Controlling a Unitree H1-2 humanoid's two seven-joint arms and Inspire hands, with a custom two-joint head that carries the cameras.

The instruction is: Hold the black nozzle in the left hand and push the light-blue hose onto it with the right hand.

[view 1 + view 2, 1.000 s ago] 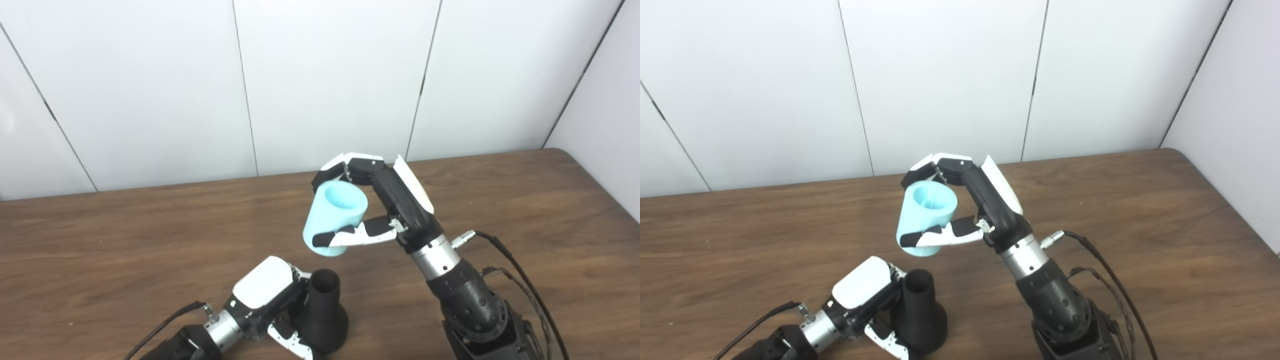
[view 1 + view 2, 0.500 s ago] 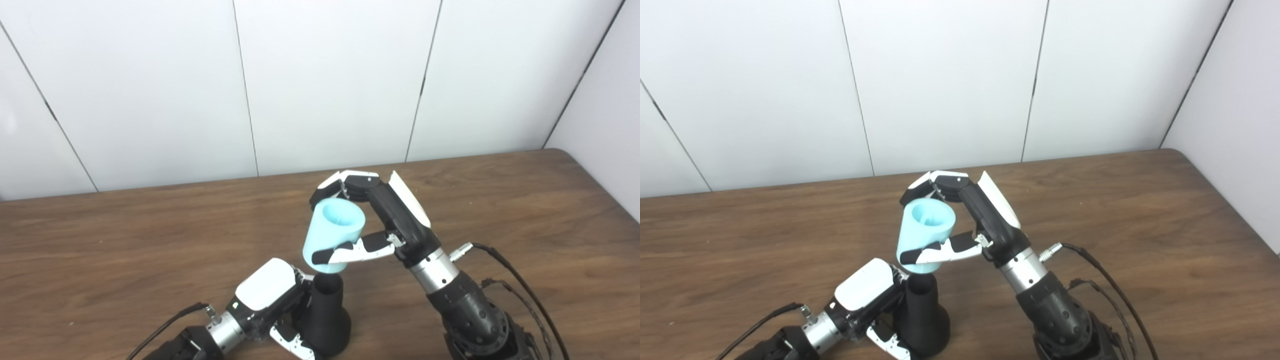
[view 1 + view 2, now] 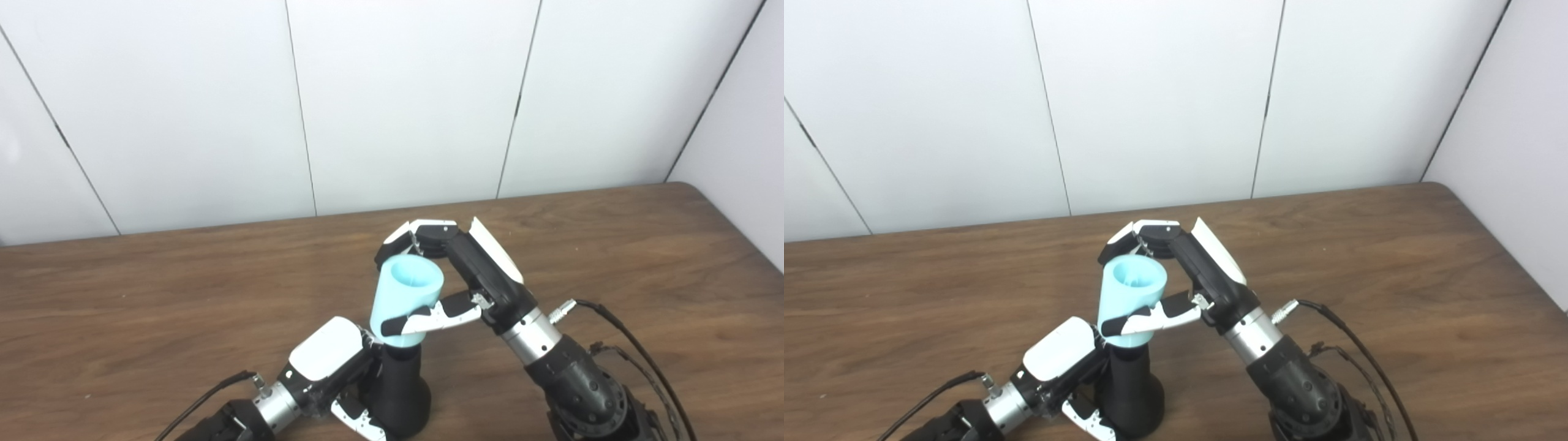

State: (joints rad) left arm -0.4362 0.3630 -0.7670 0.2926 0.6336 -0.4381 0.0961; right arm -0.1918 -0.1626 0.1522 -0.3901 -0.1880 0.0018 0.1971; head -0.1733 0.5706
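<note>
Near the wooden table's (image 3: 153,294) front edge, the left hand (image 3: 331,367) gripped the black nozzle (image 3: 399,392); the right hand (image 3: 1200,275) clasped the light-blue hose (image 3: 1130,300) atop it, internal ribs visible best from the right eye, white wall panels (image 3: 398,98) behind.

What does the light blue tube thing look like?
The light-blue hose is a short, smooth, plastic-looking tube, wider at its open top, with faint ribs inside. It stands nearly upright, leaning slightly, above the table. The right robot hand grips it, thumb in front, fingers behind. Its bottom end sits over the top of the black nozzle.

Matt black nozzle (image 3: 401,392), wood-grain table (image 3: 122,306)
</note>
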